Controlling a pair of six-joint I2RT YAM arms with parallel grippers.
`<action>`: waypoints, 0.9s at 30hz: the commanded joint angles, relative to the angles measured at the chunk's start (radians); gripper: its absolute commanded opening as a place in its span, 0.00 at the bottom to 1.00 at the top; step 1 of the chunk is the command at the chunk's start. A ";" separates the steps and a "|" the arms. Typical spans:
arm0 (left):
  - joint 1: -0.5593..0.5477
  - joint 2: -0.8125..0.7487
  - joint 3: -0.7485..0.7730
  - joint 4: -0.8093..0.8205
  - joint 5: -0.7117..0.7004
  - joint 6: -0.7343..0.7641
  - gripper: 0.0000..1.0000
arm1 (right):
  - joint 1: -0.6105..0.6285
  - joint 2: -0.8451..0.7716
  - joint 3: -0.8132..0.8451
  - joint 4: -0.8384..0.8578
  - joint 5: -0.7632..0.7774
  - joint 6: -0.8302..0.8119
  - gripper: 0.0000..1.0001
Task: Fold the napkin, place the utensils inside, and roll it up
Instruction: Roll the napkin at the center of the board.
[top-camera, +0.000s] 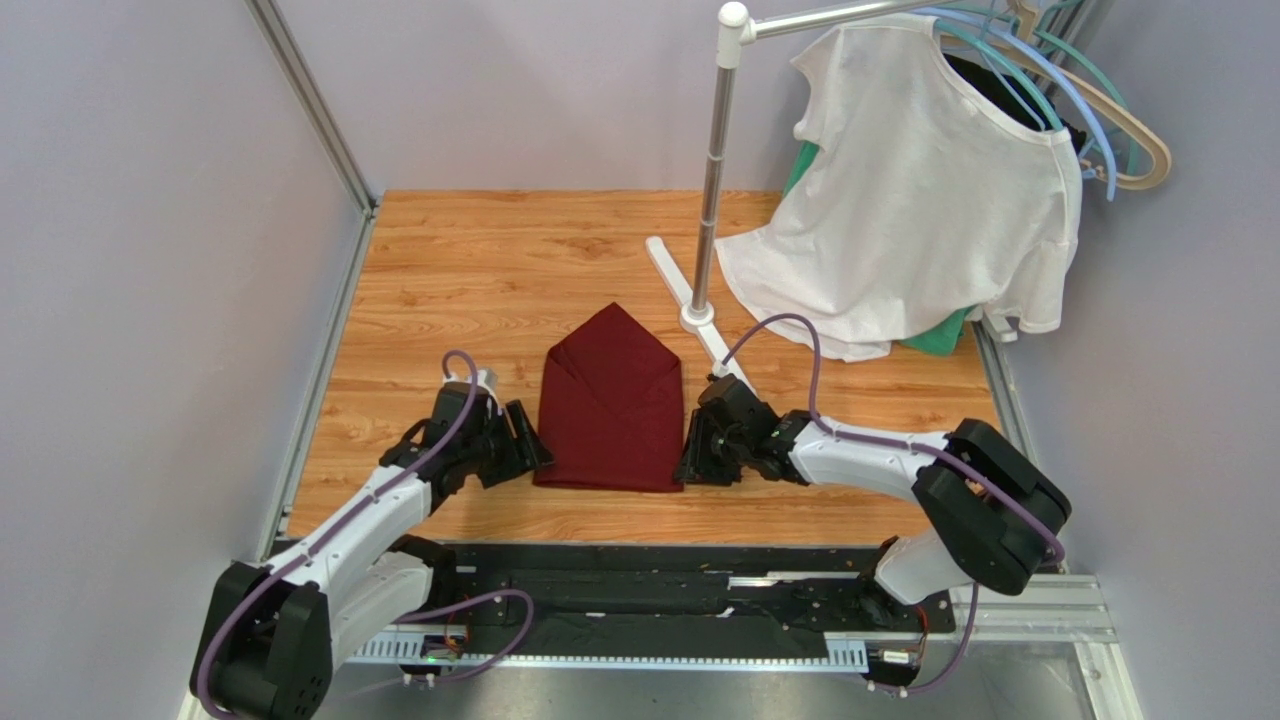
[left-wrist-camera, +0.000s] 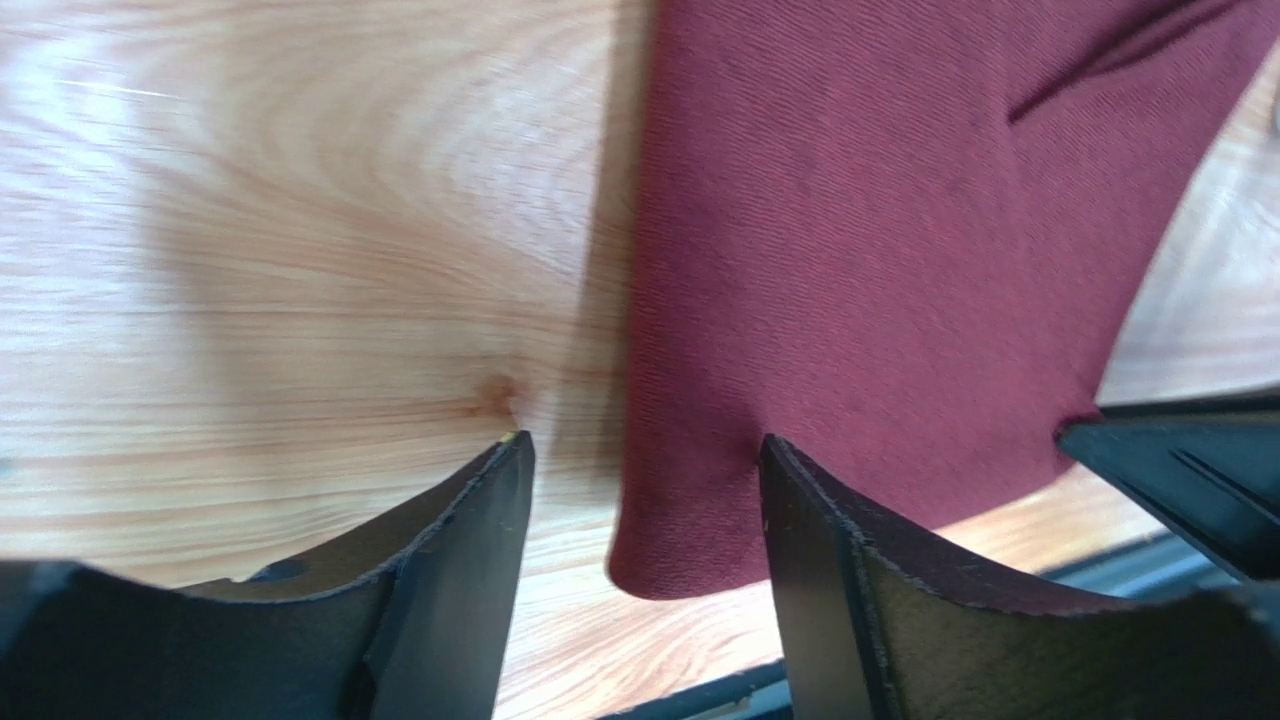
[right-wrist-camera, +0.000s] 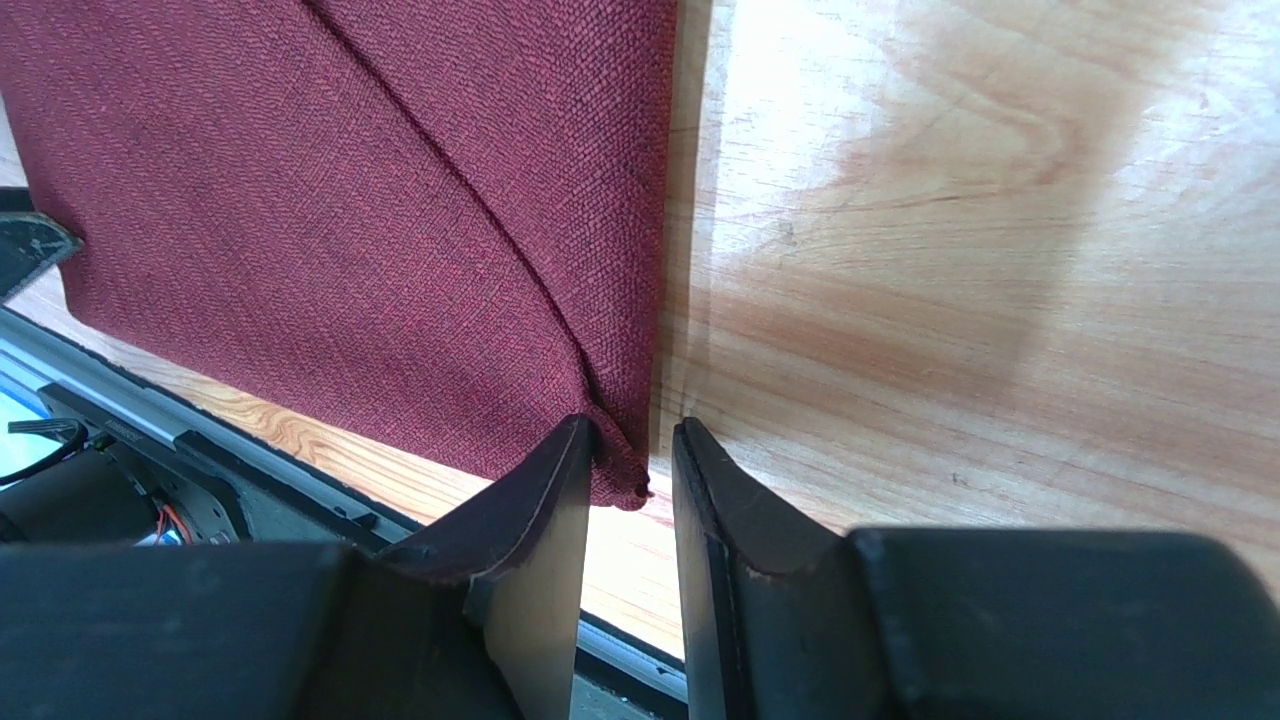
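Your left gripper (left-wrist-camera: 643, 443) stands open astride the 7 o'clock corner of the napkin (top-camera: 613, 398). Your right gripper (right-wrist-camera: 631, 425) is narrowed around its 5 o'clock corner, though whether it pinches cannot be told. The folded napkin lies flat mid-table (top-camera: 451, 270); it looks light and limp, so pinch both near corners through every layer.

Plain pale grey walls (top-camera: 150, 225) all round, with a thin metal post (top-camera: 308, 98) running up the back-left corner. The surface (top-camera: 451, 285) is light wood grain, evenly lit, with only soft shadows. At the back right there's a white stand (top-camera: 715, 180) holding a white T-shirt (top-camera: 917, 195) on a bunch of hangers (top-camera: 1120, 135), with something green (top-camera: 939, 333) peeking out below it. A metal rail (top-camera: 1037, 600) runs along the near edge.
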 joint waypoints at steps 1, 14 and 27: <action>0.005 0.031 -0.029 0.089 0.113 -0.027 0.64 | 0.005 0.016 0.037 -0.019 0.048 -0.007 0.30; 0.005 0.060 -0.018 0.118 0.104 -0.009 0.49 | 0.005 0.036 0.049 -0.043 0.062 -0.012 0.29; 0.005 0.052 -0.042 0.149 0.128 0.004 0.31 | 0.005 0.053 0.049 -0.053 0.066 -0.008 0.29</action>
